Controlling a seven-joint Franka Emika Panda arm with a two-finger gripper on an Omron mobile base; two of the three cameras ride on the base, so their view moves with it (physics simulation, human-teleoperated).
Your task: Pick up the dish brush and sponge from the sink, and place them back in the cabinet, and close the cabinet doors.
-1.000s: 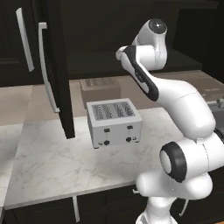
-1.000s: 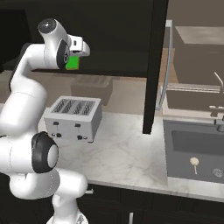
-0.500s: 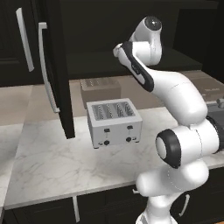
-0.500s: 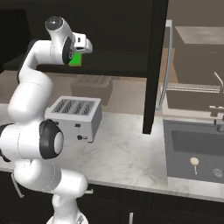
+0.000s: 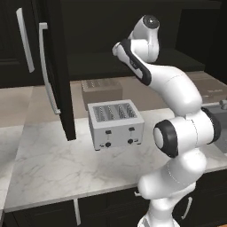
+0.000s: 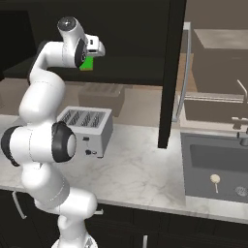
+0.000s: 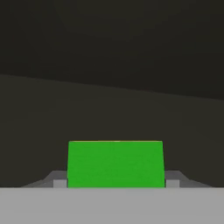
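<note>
My gripper is raised high in front of the open cabinet and is shut on the sponge, a bright green block. In the hand view the sponge sits between the two fingertips of the gripper, facing the cabinet's dark inside above its shelf. The dish brush lies on the floor of the dark grey sink at the right, near the drain. One of the cabinet doors stands open at the left, the other cabinet door at the right.
A silver toaster stands on the marble counter below the cabinet; its reflection shows in the glossy backsplash behind it. The faucet rises behind the sink. Long bar handles stick out from the open doors.
The arm has swung its upper links round and carried the sponge slightly up and towards the cabinet. The grip on the sponge is unchanged.
</note>
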